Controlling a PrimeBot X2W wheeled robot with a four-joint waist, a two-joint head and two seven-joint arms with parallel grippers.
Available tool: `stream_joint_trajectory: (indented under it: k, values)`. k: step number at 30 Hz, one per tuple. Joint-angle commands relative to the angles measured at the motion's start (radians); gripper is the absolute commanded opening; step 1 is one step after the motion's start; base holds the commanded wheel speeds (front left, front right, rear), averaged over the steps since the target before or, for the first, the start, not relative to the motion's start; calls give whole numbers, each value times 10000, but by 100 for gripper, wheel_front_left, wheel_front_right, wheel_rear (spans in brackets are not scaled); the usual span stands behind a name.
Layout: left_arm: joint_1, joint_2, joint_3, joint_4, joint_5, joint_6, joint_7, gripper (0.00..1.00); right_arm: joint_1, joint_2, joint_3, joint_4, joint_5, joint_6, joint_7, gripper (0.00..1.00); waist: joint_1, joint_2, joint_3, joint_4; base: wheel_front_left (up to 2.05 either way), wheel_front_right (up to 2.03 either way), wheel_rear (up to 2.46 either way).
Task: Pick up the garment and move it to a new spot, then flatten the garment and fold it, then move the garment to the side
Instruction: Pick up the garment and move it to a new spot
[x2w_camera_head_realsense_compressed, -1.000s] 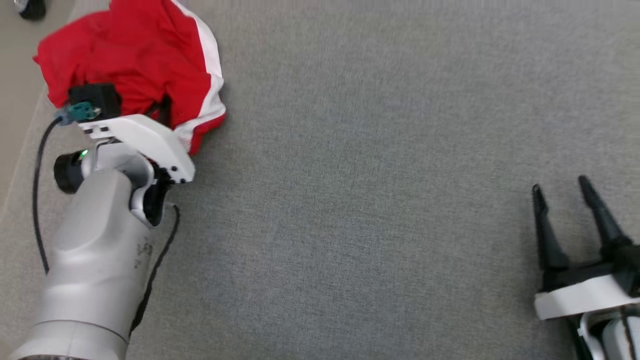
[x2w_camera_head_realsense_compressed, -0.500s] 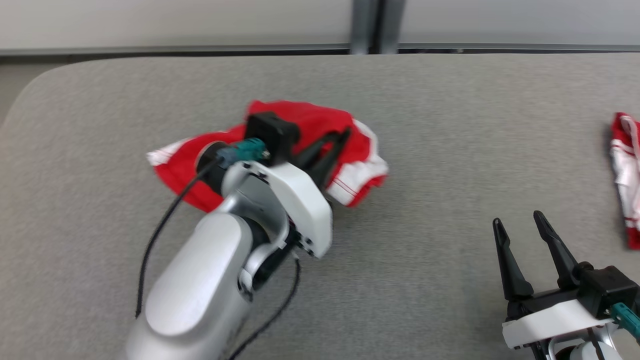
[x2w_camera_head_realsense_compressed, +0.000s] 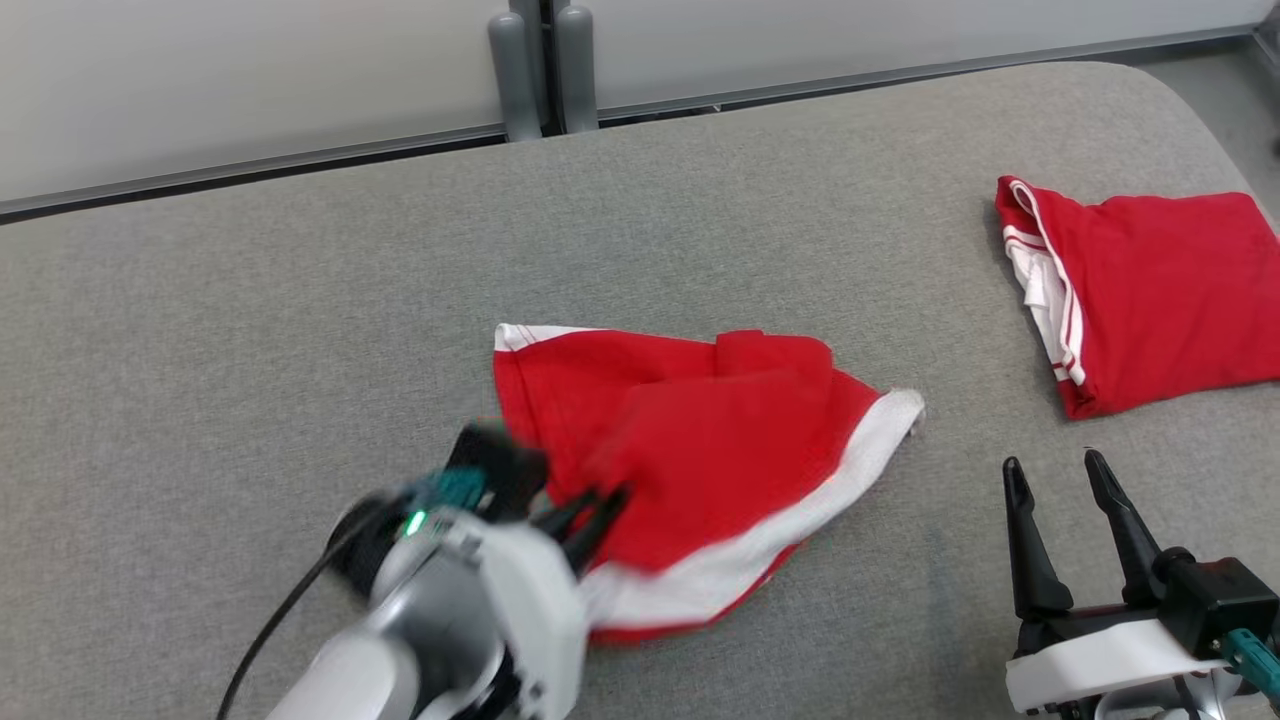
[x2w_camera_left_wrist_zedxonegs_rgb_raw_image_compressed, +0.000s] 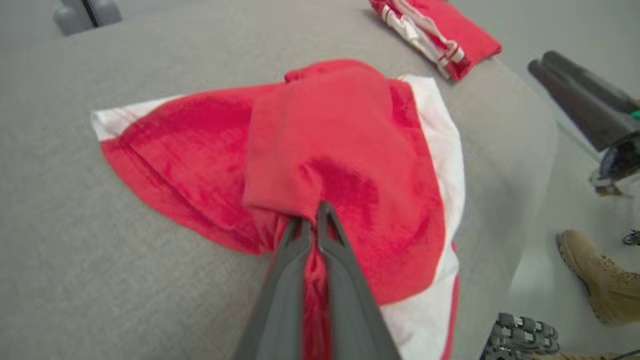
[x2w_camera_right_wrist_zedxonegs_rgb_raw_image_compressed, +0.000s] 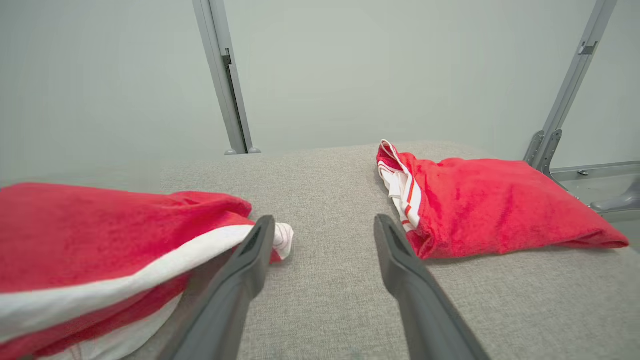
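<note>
We've got the left gripper (x2w_camera_left_wrist_zedxonegs_rgb_raw_image_compressed: 312, 215) pinched on the red-and-white garment (x2w_camera_head_realsense_compressed: 700, 450), which lies rumpled mid-table (x2w_camera_head_realsense_compressed: 300, 330). The right gripper (x2w_camera_head_realsense_compressed: 1060, 480) sits spread wide, holding nothing. Looks like we're only at the moving bit, with flattening, folding and shifting aside all left.

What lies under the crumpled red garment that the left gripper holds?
The garment rests on the grey table surface, which shows around it. The left gripper pinches one fold. Anything beneath the cloth itself is covered.
</note>
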Motion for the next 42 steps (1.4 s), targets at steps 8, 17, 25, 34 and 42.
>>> stream_joint_trajectory:
  k: [8,17,25,34,42]
  values:
    - [2751,1239,499,1342,-636,230,-452,0,380,-104,-293,120,-41,1,0,100,0,0,-19,300,0,0,0]
    - [3150,531,1034,1909,-653,550,-2527,100,554,-332,-276,341,-109,1,0,100,0,0,-582,1141,0,0,0]
    - [3894,-120,1998,2200,-152,1434,-5762,100,942,-675,-217,114,-282,1,0,100,0,0,-1419,1553,0,0,0]
    - [4600,-456,2772,3195,666,1223,-7706,100,1589,-657,-914,-281,-442,1,0,100,0,0,-2267,1918,0,0,0]
    - [5238,-1252,4477,3431,2200,-38,-7711,100,1755,-344,-1121,-91,-649,-1,0,100,0,0,-2405,1927,0,0,0]
